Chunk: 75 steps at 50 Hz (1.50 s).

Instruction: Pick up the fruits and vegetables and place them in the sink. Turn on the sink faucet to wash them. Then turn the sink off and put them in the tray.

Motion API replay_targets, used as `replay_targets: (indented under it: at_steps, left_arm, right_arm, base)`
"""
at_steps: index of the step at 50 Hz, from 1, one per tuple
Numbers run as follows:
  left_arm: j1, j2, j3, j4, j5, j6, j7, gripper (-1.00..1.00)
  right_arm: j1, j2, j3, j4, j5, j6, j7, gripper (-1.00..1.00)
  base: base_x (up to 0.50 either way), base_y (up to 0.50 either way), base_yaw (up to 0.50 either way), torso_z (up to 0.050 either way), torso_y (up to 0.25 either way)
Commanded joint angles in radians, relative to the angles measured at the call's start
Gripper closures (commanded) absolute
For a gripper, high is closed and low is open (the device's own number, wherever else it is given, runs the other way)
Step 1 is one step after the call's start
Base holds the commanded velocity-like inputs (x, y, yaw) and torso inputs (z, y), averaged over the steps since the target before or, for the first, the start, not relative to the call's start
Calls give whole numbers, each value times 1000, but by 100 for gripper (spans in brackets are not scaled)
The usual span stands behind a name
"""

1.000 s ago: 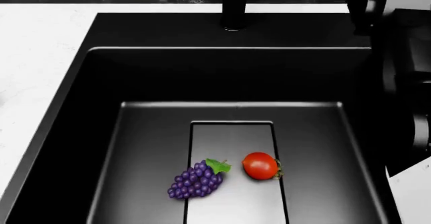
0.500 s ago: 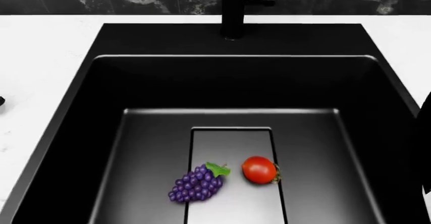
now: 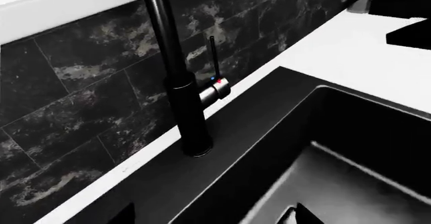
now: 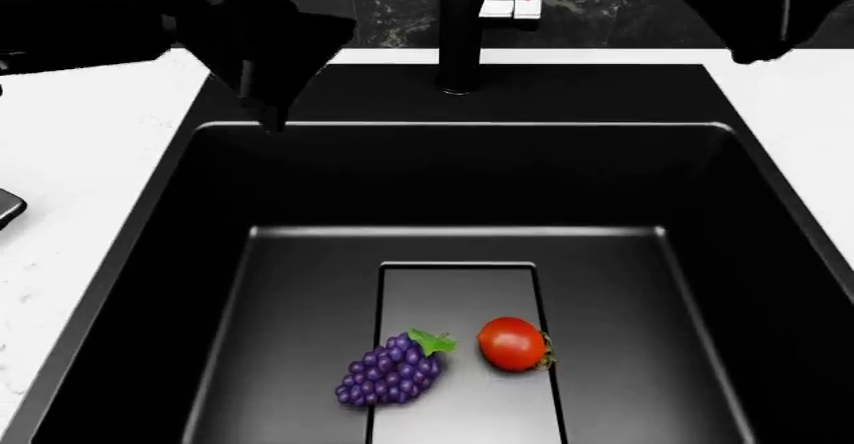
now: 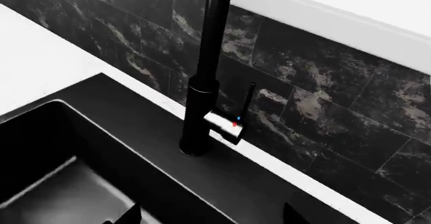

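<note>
The purple grapes (image 4: 390,369) and the red tomato (image 4: 513,344) lie side by side on the drain panel in the floor of the black sink (image 4: 614,304). The black faucet (image 4: 462,24) stands behind the basin, its silver lever (image 4: 514,7) on its right side. My left gripper (image 4: 267,59) hovers above the sink's back left corner and my right gripper (image 4: 758,19) above its back right corner. Both are open and empty. The left wrist view shows the faucet (image 3: 180,82) and lever (image 3: 215,89) ahead of the left gripper (image 3: 212,219). The right wrist view shows the faucet (image 5: 201,93) and lever (image 5: 227,125) ahead of the right gripper (image 5: 212,218). The tray is out of view.
White countertop (image 4: 94,154) surrounds the sink, with a dark marbled tile backsplash (image 3: 74,93) behind the faucet. A dark grey corner of some object (image 4: 7,206) shows at the left edge of the head view.
Both arms have risen into the top of the head view, left and right of the faucet. The view has shifted so that the faucet and sink's back rim sit lower. The fruits have not moved.
</note>
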Motion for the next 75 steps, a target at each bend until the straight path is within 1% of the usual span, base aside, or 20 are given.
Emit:
replay_targets:
  at_steps: [1, 4, 8, 20, 37, 47, 53, 62, 69, 75]
  left_arm:
    - [-94, 32, 172, 37, 149, -143, 279, -100]
    - [-110, 47, 221, 49, 191, -154, 347, -100]
    - [-115, 66, 274, 64, 232, -155, 407, -100]
    - [-48, 126, 402, 79, 334, -101, 490, -100]
    - [23, 131, 442, 115, 340, -71, 475, -100]
    - [81, 130, 472, 130, 352, -54, 455, -100]
    - [127, 136, 498, 143, 366, -40, 435, -100]
    - [154, 138, 517, 145, 381, -24, 426, -100]
    - [172, 139, 520, 145, 378, -17, 415, -100]
    - [176, 135, 522, 145, 378, -13, 413, -100]
  right_arm:
    - [147, 111, -371, -41, 182, 23, -216, -100]
    - [149, 107, -421, -54, 137, 4, -292, -100]
    - [127, 102, -473, -76, 85, -30, -366, -100]
    - [9, 56, -634, -92, -103, -173, -501, -100]
    - [-148, -93, -811, 3, -313, -383, -609, -100]
    - [-235, -151, -907, 53, -410, -468, -637, -100]
    - [-269, -187, -940, 81, -446, -504, -646, -100]
    - [-316, -233, -974, 118, -481, -550, -655, -100]
    - [-340, -321, -1012, 229, -533, -606, -697, -100]
    - [-353, -346, -1030, 253, -547, -620, -712, -100]
  base:
    - [0, 0, 0, 0, 0]
    - [0, 0, 0, 0, 0]
    - [0, 0, 0, 0, 0]
    - [0, 0, 0, 0, 0]
    - [0, 0, 0, 0, 0]
    - [0, 0, 0, 0, 0]
    - [0, 0, 0, 0, 0]
    - [0, 0, 0, 0, 0]
    - [0, 0, 0, 0, 0]
    - [0, 0, 0, 0, 0]
